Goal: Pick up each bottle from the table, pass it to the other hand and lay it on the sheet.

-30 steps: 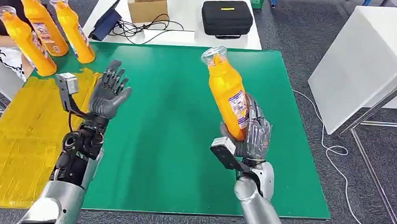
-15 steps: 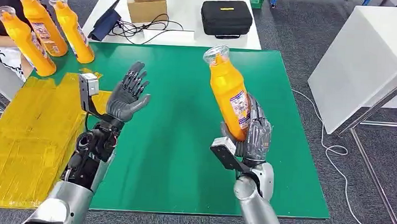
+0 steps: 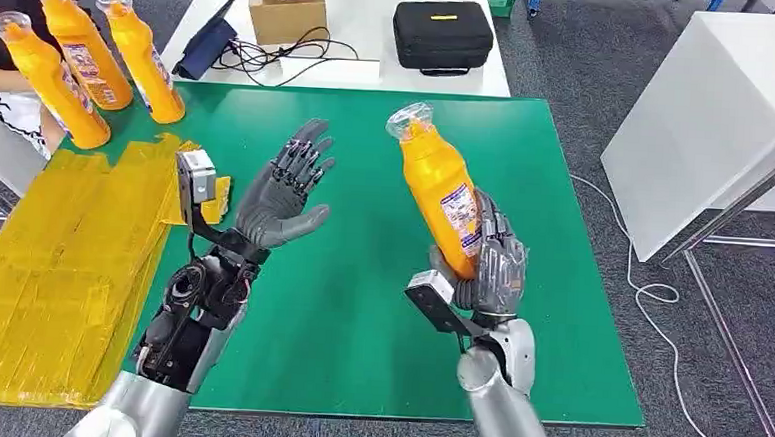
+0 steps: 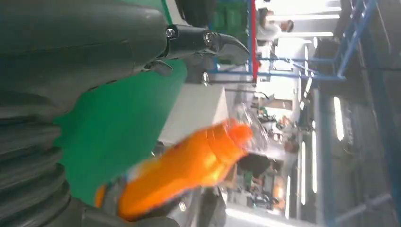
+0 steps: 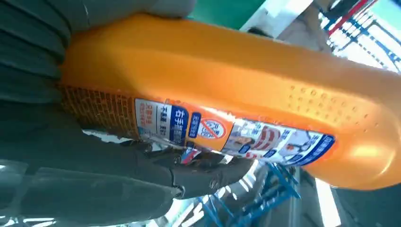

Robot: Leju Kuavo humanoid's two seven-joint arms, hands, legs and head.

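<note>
Fingers of the right hand (image 3: 491, 269) wrap the lower body of an orange bottle (image 3: 440, 196), held tilted above the green table (image 3: 359, 307). Left hand (image 3: 279, 198) is raised nearby, palm toward the bottle, fingers spread and holding nothing. Judged from this, the handover is in hand: next the left must close around the bottle's upper body before the right lets go, then carry it to the yellow sheet (image 3: 50, 271).

The right hand (image 3: 489, 269) grips the bottle (image 3: 440, 196) by its lower half, holding it nearly upright, neck tipped slightly left. Left of the bottle, the left hand (image 3: 279, 198) is raised, palm facing it, fingers (image 3: 305, 154) spread, holding nothing.
</note>
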